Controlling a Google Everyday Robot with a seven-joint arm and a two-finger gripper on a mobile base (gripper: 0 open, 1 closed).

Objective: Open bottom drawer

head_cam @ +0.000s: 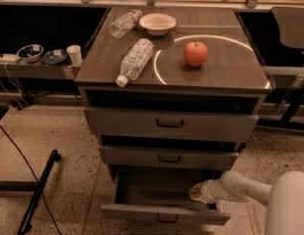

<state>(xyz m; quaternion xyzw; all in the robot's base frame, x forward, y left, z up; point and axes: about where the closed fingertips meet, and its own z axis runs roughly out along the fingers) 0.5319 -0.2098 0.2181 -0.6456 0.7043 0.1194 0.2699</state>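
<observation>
The bottom drawer (164, 213) is the lowest of three grey drawers in the cabinet and stands pulled out, its inside showing. Its small dark handle (166, 219) sits at the centre of the front panel. My gripper (195, 192) is at the drawer's right side, just above the right rim and behind the front panel, on the end of my white arm (250, 190) that comes in from the right. The middle drawer (169, 157) and the top drawer (170, 124) are slightly pulled out.
On the cabinet top (230, 67) lie a red apple (195, 53), two plastic bottles (136, 60) (124, 23) and a white bowl (157, 23). A side shelf at the left holds bowls (30, 52) and a cup (73, 54). A black stand leg (39, 190) and cables cross the floor at the left.
</observation>
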